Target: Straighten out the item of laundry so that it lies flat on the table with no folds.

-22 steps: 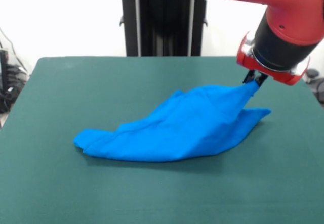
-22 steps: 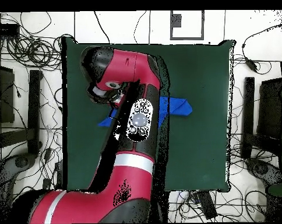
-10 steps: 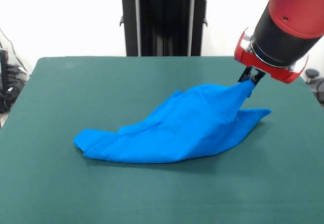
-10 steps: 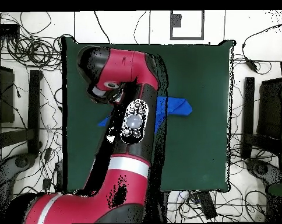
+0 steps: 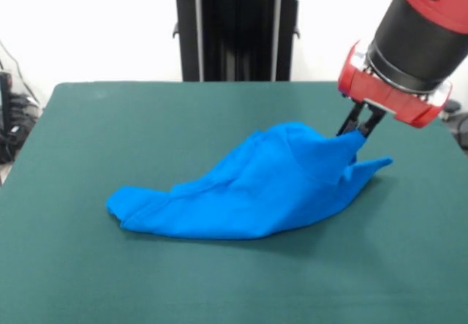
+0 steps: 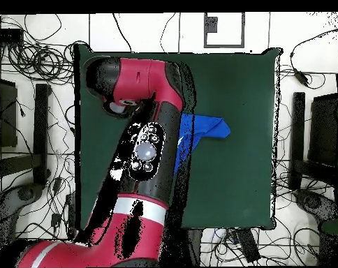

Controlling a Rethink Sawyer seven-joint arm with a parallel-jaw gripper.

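The item of laundry (image 5: 256,189), a bright blue shirt, lies bunched in a long heap across the middle of the dark green table (image 5: 102,119). Its right end rises to a small peak. My gripper (image 5: 357,132) hangs over that peak at the right, closed, its two black fingers (image 5: 348,121) holding the cloth's tip between their ends. From overhead, only one blue end of the item of laundry (image 6: 208,128) shows beside the red arm (image 6: 147,150), which hides the gripper. The table (image 6: 241,84) reaches well beyond the shirt.
The black pedestal (image 5: 238,31) stands behind the table's far edge. In the overhead view, tangled cables (image 6: 32,59) lie on the floor around the table and dark stands (image 6: 297,139) flank it.
The shirt's raised corner is still held up at about the same height. The fingers are still closed on the cloth, and the wrist has tilted and shifted slightly outward.
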